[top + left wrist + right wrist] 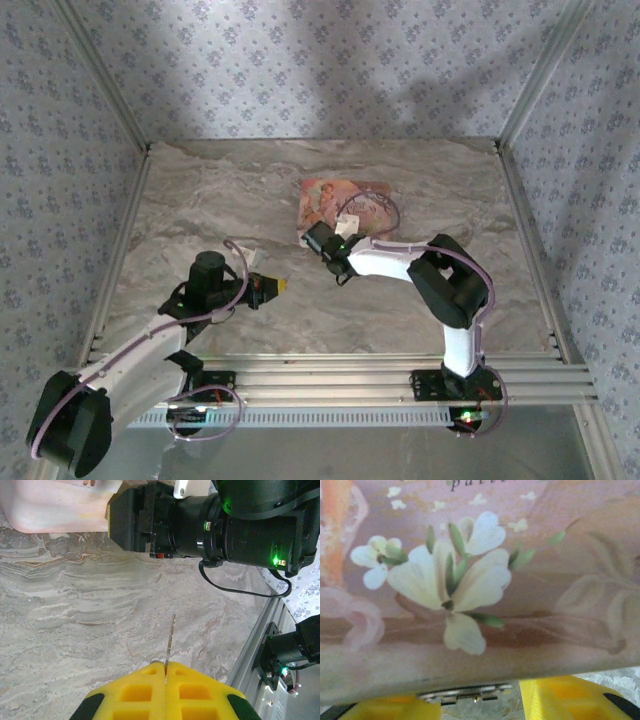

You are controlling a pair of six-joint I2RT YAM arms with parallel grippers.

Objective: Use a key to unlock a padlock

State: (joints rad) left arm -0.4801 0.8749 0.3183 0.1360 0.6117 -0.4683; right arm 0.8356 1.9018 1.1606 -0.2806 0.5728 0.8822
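Pinching key [170, 640]; box [560, 605] script perhaps "patte".

Bare worktop [200, 200] is left at the far left and along the right side, where a claw could be passed freely. The middle is blocked by the pink box [350, 200] and by the right arm [400, 262], laid across from the right, with the right claw [322, 240] at the box's near left corner. A narrow strip of marble is left between it and the left claw [272, 287], from which a thin key [170, 640] sticks out. Three sides are closed by walls [320, 70], the near edge by rails [350, 372].
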